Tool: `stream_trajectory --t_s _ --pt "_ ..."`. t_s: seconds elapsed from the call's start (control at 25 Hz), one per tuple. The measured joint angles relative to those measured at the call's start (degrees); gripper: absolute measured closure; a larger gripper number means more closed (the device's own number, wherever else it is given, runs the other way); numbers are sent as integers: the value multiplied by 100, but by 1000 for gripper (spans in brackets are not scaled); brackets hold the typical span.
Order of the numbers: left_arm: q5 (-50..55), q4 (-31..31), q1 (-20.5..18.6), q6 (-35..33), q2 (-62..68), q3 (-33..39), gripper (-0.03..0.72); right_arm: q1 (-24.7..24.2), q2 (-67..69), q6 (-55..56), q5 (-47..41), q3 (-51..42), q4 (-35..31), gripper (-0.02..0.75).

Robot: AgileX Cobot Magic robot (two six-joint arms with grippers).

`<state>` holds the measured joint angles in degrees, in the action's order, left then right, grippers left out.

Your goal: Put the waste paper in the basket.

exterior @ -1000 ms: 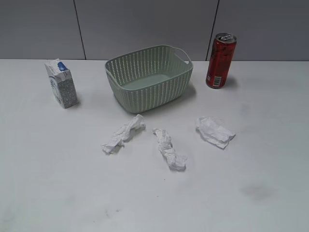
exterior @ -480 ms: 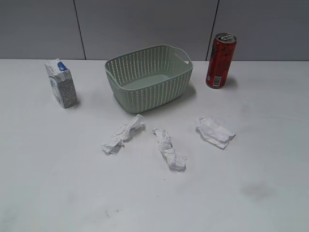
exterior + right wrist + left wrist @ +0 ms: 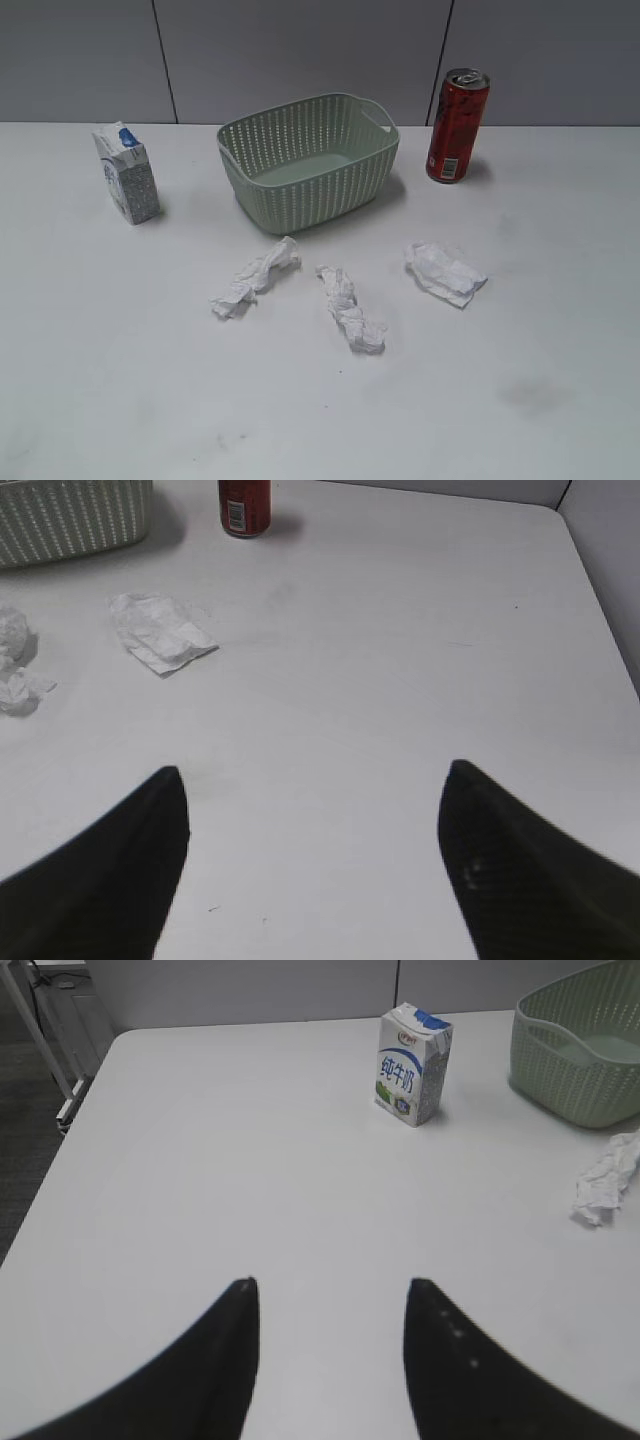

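Three crumpled white papers lie on the white table in front of a pale green woven basket (image 3: 308, 160): a left one (image 3: 255, 276), a middle one (image 3: 351, 309) and a right one (image 3: 444, 272). The basket looks empty. My left gripper (image 3: 332, 1285) is open and empty over bare table at the left; the left paper (image 3: 606, 1177) and the basket (image 3: 580, 1050) are far to its right. My right gripper (image 3: 315, 772) is open and empty; the right paper (image 3: 160, 632) lies ahead to its left, the middle paper (image 3: 15, 660) at the left edge. Neither gripper shows in the exterior view.
A small milk carton (image 3: 127, 172) stands left of the basket and shows in the left wrist view (image 3: 412, 1063). A red drink can (image 3: 457, 125) stands right of the basket, also in the right wrist view (image 3: 245, 505). The table's left edge (image 3: 60, 1160) drops off.
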<state>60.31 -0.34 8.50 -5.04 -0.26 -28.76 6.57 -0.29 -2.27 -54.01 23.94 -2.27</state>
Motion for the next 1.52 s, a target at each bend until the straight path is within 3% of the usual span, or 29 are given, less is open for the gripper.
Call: stream_trajectory --t_s 0.28,0.6,1.24,1.52 --pt "0 -2 0 0 0 0 298 0 -4 1 151 75 0 150" --pt "0 2 0 0 0 0 167 0 950 1 1446 143 -119 150" --pt "0 34 0 0 0 0 159 0 4449 -9 1836 1036 -279 150" --pt "0 34 0 0 0 0 159 0 6013 -860 1817 1814 -1152 150"
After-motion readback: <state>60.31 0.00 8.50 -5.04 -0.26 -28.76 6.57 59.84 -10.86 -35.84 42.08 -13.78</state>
